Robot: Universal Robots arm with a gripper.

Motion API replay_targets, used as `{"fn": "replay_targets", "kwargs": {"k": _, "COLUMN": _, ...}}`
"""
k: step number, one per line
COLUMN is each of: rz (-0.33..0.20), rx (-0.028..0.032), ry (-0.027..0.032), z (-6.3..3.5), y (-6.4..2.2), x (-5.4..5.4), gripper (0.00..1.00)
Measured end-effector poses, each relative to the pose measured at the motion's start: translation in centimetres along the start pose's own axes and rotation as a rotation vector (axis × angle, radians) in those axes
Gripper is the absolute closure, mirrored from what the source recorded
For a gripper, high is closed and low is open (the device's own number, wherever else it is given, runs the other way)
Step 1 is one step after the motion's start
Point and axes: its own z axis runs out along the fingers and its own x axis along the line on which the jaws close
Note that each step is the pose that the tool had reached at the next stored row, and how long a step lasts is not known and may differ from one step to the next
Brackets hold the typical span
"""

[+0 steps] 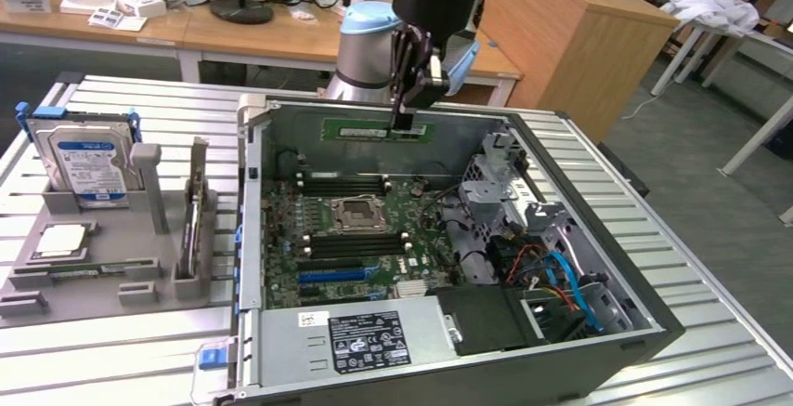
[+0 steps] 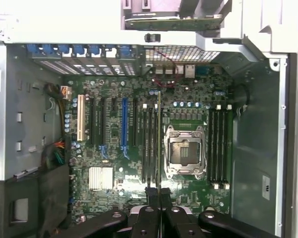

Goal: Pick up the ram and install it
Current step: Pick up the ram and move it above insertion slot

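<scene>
Gripper point(image 1: 404, 120) pinched shut on the ram point(image 1: 359, 131), green stick held level on edge, hanging high over the open computer case point(image 1: 253, 239), above the motherboard point(image 1: 419, 239), 1 processor socket point(image 1: 359, 211) farther.

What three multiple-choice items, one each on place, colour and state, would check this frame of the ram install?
1. Where is the hard drive?
A. flat on the wooden desk
B. upright in the grey holder, on the exterior view's left of the computer case
C. on the floor

2. What colour is the ram?
A. green
B. red
C. white

3. How is the gripper?
A. open and empty
B. shut on the ram
C. lying on the table

Answers:
1. B, it stands in the holder beside the case.
2. A, the board is green.
3. B, it clamps the ram above the motherboard.
</scene>
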Motion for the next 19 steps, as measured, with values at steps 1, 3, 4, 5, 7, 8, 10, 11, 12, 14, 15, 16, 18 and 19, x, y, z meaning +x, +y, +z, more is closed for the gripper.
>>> {"fn": "replay_targets", "kwargs": {"k": 1, "rz": 0.000, "rx": 0.0001, "ry": 0.0000, "z": 0.01, "y": 0.01, "x": -0.1, "gripper": 0.88}}
{"fn": "replay_targets", "kwargs": {"k": 3, "rz": 0.000, "rx": 0.0000, "ry": 0.0001, "z": 0.02, "y": 0.02, "x": -0.3, "gripper": 0.88}}
{"fn": "replay_targets", "kwargs": {"k": 4, "rz": 0.000, "rx": 0.0000, "ry": 0.0001, "z": 0.03, "y": 0.03, "x": -0.4, "gripper": 0.88}}
{"fn": "replay_targets", "kwargs": {"k": 5, "rz": 0.000, "rx": 0.0000, "ry": 0.0000, "z": 0.03, "y": 0.03, "x": -0.5, "gripper": 0.88}}
{"fn": "replay_targets", "kwargs": {"k": 7, "rz": 0.000, "rx": 0.0001, "ry": 0.0000, "z": 0.05, "y": 0.05, "x": -0.7, "gripper": 0.88}}
{"fn": "replay_targets", "kwargs": {"k": 8, "rz": 0.000, "rx": 0.0000, "ry": 0.0000, "z": 0.06, "y": 0.06, "x": -0.8, "gripper": 0.88}}
{"fn": "replay_targets", "kwargs": {"k": 10, "rz": 0.000, "rx": 0.0000, "ry": 0.0001, "z": 0.07, "y": 0.07, "x": -1.0, "gripper": 0.88}}
{"fn": "replay_targets", "kwargs": {"k": 11, "rz": 0.000, "rx": 0.0000, "ry": 0.0000, "z": 0.08, "y": 0.07, "x": -1.1, "gripper": 0.88}}
{"fn": "replay_targets", "kwargs": {"k": 12, "rz": 0.000, "rx": 0.0000, "ry": 0.0001, "z": 0.08, "y": 0.08, "x": -1.1, "gripper": 0.88}}
{"fn": "replay_targets", "kwargs": {"k": 14, "rz": 0.000, "rx": 0.0001, "ry": 0.0000, "z": 0.09, "y": 0.09, "x": -1.2, "gripper": 0.88}}
{"fn": "replay_targets", "kwargs": {"k": 15, "rz": 0.000, "rx": 0.0001, "ry": 0.0000, "z": 0.09, "y": 0.08, "x": -1.2, "gripper": 0.88}}
{"fn": "replay_targets", "kwargs": {"k": 16, "rz": 0.000, "rx": 0.0001, "ry": 0.0000, "z": 0.09, "y": 0.08, "x": -1.2, "gripper": 0.88}}
{"fn": "replay_targets", "kwargs": {"k": 18, "rz": 0.000, "rx": 0.0000, "ry": 0.0001, "z": 0.09, "y": 0.08, "x": -1.2, "gripper": 0.88}}
{"fn": "replay_targets", "kwargs": {"k": 19, "rz": 0.000, "rx": 0.0000, "ry": 0.0001, "z": 0.08, "y": 0.09, "x": -1.2, "gripper": 0.88}}
